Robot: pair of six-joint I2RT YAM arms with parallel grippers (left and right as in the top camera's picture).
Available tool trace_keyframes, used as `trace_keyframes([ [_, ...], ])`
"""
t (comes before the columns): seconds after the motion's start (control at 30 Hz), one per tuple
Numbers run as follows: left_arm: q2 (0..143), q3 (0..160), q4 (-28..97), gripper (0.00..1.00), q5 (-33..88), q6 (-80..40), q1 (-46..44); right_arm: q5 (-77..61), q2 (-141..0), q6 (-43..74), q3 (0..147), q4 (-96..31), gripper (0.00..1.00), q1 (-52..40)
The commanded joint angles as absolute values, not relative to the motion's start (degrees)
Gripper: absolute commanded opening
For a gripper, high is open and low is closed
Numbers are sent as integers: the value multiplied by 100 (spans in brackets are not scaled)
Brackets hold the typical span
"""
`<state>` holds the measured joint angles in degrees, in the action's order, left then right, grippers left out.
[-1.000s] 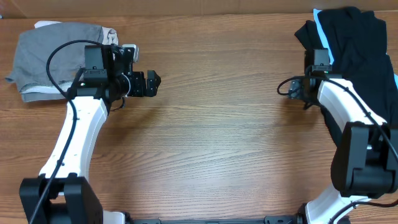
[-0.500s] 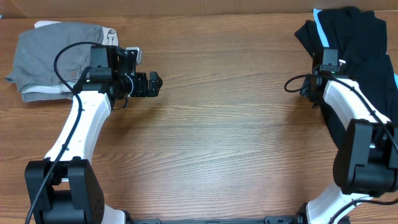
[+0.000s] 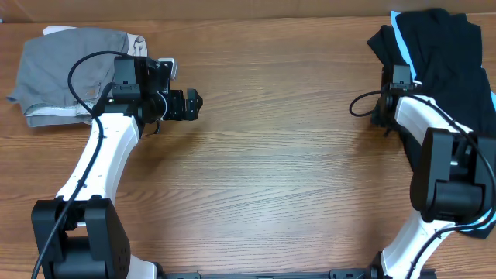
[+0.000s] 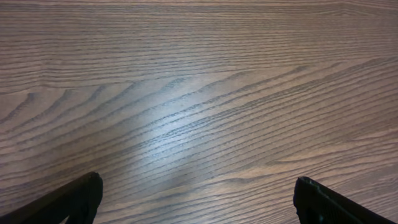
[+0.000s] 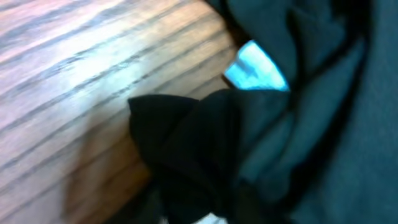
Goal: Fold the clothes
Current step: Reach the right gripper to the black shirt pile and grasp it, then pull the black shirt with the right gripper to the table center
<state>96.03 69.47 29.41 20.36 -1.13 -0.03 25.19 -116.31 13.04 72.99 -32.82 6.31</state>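
Note:
The clothes lie in two heaps. A black T-shirt (image 3: 449, 54) is piled at the far right, with a light-blue piece (image 3: 400, 39) showing under its left edge. My right gripper (image 3: 384, 105) is at that pile's left edge. In the right wrist view a bunched fold of the black T-shirt (image 5: 186, 137) fills the jaw area beside the light-blue piece (image 5: 255, 71); the fingers are lost in the dark cloth. My left gripper (image 3: 194, 101) hovers open over bare wood, its fingers (image 4: 81, 196) spread wide with nothing between them.
A folded grey garment (image 3: 62, 70) with a beige piece (image 3: 138, 43) at its right side lies at the far left, just behind my left arm. The wooden table (image 3: 271, 155) stretches between the two arms. The right arm's cable (image 3: 360, 105) loops left of the wrist.
My right wrist has shifted along the left edge of the black pile and down. The left arm dipped a little but otherwise held still.

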Motion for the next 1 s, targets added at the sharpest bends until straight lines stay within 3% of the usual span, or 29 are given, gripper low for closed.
trace_keyframes([
  [0.0,9636,7052,2858,95,1990,-145,-40,2438,-11911,1339,7282,-3306,14,655],
  [0.03,9636,7052,2825,90,1990,-145,-40,2436,-11893,1339,7295,-3317,4,655],
  [0.2,9631,7083,2644,61,1992,-145,-21,2375,-11695,1378,7653,-3736,4,644],
  [0.33,9581,7251,2665,55,1997,-185,84,1800,-11290,1374,8385,-4508,4,644],
  [0.57,9301,7734,3061,61,1997,-366,390,217,-10637,1304,10020,-6250,4,607],
  [0.77,9091,8020,3297,65,1997,-366,607,-16,-10422,1133,11065,-7402,4,325],
  [0.97,9024,8088,3297,68,1997,-366,637,-231,-10414,1009,11467,-7771,4,-349],
])
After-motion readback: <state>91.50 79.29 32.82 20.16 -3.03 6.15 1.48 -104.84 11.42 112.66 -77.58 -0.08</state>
